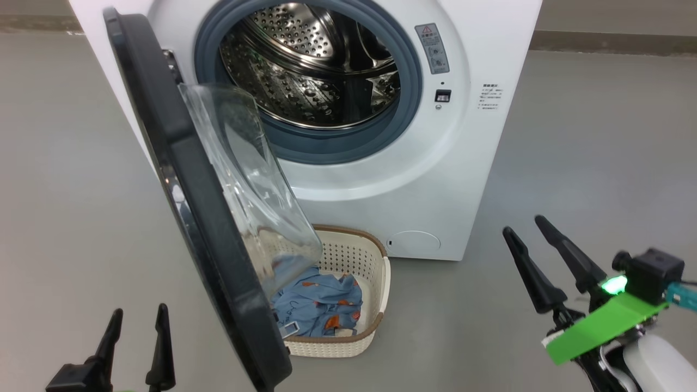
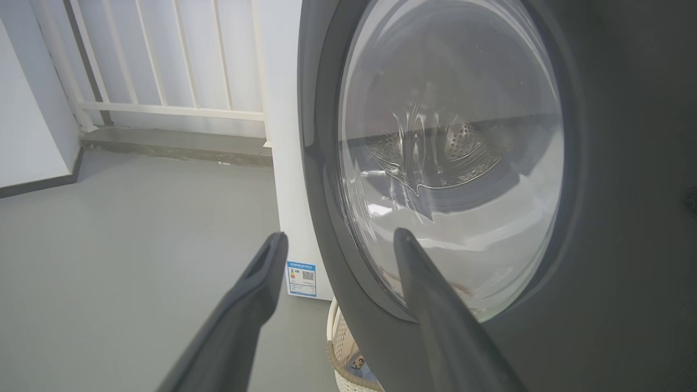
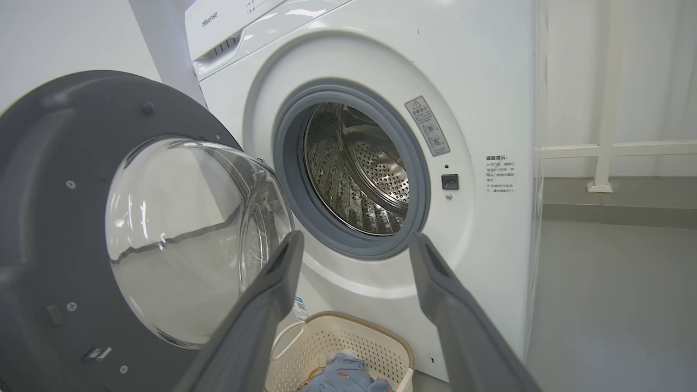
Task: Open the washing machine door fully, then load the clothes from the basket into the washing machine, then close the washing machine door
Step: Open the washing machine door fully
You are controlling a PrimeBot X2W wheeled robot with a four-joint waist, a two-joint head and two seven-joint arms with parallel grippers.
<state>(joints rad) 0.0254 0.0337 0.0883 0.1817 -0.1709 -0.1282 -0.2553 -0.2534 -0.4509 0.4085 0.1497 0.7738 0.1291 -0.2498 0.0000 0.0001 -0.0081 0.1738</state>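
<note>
Standing partly open, the door [image 1: 179,179] of the washer [image 1: 479,163] juts toward the robot. Its black rim is edge-on just right of the left tool [image 1: 139,311], and its clear glass bowl bulges toward the side where the right tool [image 1: 524,225] is.

Both tools are released, fingers spread, grasping nothing. The left tool sits low with its fingers up, close beside the door's outer face. Its wrist view looks along the fingers straight at the glass, so a push from there would swing the door shut. The right tool hangs well apart from the door on its inner side, fingers angled up toward the washer's front. There it is clear of the door's swing and free to reach down.

Ahead of the right tool and to its left, the basket [image 1: 381,283] sits on the floor [image 1: 572,136] just before the washer's foot. The clothes [image 1: 318,302], blue cloth with orange figures, lie inside it. The door's lower edge hangs over the basket's left part, so it stands between the left tool and the clothes.

The drum [image 1: 310,65] lies beyond both tools. By my judgement loading has not begun and the door is not yet fully open. Until it is, it crowds the way from basket to drum.
</note>
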